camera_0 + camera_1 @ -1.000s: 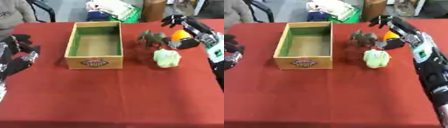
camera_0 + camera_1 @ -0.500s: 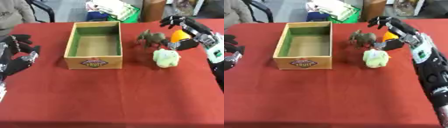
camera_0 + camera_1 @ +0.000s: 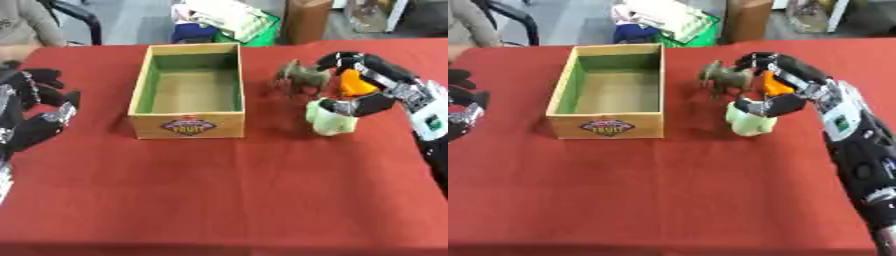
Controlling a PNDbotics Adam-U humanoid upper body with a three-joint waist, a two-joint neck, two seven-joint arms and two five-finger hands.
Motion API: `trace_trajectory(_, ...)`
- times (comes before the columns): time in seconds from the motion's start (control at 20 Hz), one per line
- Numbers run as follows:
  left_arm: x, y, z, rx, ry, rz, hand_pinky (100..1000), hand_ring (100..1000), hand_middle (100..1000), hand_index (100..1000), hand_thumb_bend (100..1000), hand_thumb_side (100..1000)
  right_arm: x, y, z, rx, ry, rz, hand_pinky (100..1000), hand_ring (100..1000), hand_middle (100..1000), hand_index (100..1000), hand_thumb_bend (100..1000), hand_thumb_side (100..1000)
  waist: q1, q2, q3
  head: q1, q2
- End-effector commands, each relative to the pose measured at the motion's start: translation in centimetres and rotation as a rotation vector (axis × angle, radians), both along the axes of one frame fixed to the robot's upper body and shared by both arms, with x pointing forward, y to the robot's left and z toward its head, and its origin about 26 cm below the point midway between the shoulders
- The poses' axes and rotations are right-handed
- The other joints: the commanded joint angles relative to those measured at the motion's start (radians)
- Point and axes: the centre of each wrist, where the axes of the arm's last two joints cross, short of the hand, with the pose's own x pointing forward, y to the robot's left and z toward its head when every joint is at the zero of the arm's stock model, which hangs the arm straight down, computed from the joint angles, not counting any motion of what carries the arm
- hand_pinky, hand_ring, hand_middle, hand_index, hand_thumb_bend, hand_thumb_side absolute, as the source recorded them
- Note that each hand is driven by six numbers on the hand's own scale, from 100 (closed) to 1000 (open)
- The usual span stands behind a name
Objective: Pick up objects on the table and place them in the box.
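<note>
Orange object (image 3: pixel 353 82) sits right of the box (image 3: pixel 186 90), behind the right hand (image 3: pixel 785 95), whose spread, curved fingers are not yet closed. Step: grasping. Next: close, lift, carry left.

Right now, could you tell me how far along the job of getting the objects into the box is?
Nothing looks done yet: the box shows only its bare green inside. In hand: the right hand is spread over the pale green object, lifting nothing. Left: that one, the orange object and the brown animal figure, all on the table. The left hand rests open at the left edge.
</note>
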Motion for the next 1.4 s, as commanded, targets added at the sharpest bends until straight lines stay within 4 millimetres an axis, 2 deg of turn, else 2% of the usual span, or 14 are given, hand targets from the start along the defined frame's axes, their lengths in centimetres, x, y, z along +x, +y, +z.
trace_trajectory(0.05,0.0,0.1,1.1,0.016,-0.03,-0.006,604,573,575,740,336,185,0.1,-0.9,0.5,-0.121,0.001,0.075,719,887,858,856,440,633,-0.001,-0.013,0.001,-0.001,0.0)
trace_trajectory(0.55,0.0,0.1,1.1,0.016,-0.029,-0.007,603,574,575,740,336,186,-0.4,-1.2,-1.3,-0.207,0.006,0.044,739,881,863,869,452,676,-0.001,-0.01,0.002,0.0,-0.001)
trace_trajectory(0.75,0.0,0.1,1.1,0.016,-0.029,-0.007,604,574,575,740,335,185,-0.4,-1.2,-1.7,-0.229,0.001,0.036,728,854,848,867,428,685,-0.001,-0.01,0.002,-0.001,-0.001)
trace_trajectory(0.9,0.0,0.1,1.1,0.015,-0.03,-0.006,604,574,575,740,336,185,-0.4,-1.3,-1.8,-0.229,-0.011,0.028,706,822,813,857,357,671,-0.001,-0.01,0.002,-0.001,-0.001)
trace_trajectory(0.95,0.0,0.1,1.1,0.015,-0.029,-0.006,604,574,575,740,336,186,-0.4,-1.3,-1.8,-0.225,-0.018,0.025,682,792,777,841,253,631,-0.001,-0.01,0.001,-0.001,-0.001)
trace_trajectory(1.0,0.0,0.1,1.0,0.014,-0.029,-0.006,604,574,575,740,336,185,-0.4,-1.3,-1.8,-0.221,-0.025,0.022,678,788,772,838,239,624,-0.001,-0.01,0.001,-0.001,-0.001)
trace_trajectory(1.05,0.0,0.1,1.0,0.014,-0.028,-0.006,604,574,575,740,335,185,-0.4,-1.3,-1.8,-0.213,-0.033,0.019,639,740,726,816,120,554,-0.001,-0.01,0.001,-0.001,-0.001)
trace_trajectory(1.1,0.0,0.1,1.0,0.014,-0.028,-0.006,604,574,575,740,335,185,-0.4,-1.4,-1.8,-0.206,-0.04,0.015,627,726,712,810,100,533,-0.002,-0.011,0.001,-0.001,-0.001)
trace_trajectory(1.25,0.0,0.1,1.0,0.014,-0.028,-0.005,604,574,575,740,335,186,-0.4,-1.4,-2.0,-0.185,-0.059,0.005,487,584,569,734,100,401,-0.001,-0.011,0.001,0.0,-0.001)
trace_trajectory(1.4,0.0,0.1,1.0,0.014,-0.028,-0.005,604,574,575,740,335,185,-0.4,-1.2,-2.0,-0.163,-0.078,0.004,353,470,454,643,100,357,-0.001,-0.012,0.0,-0.001,-0.001)
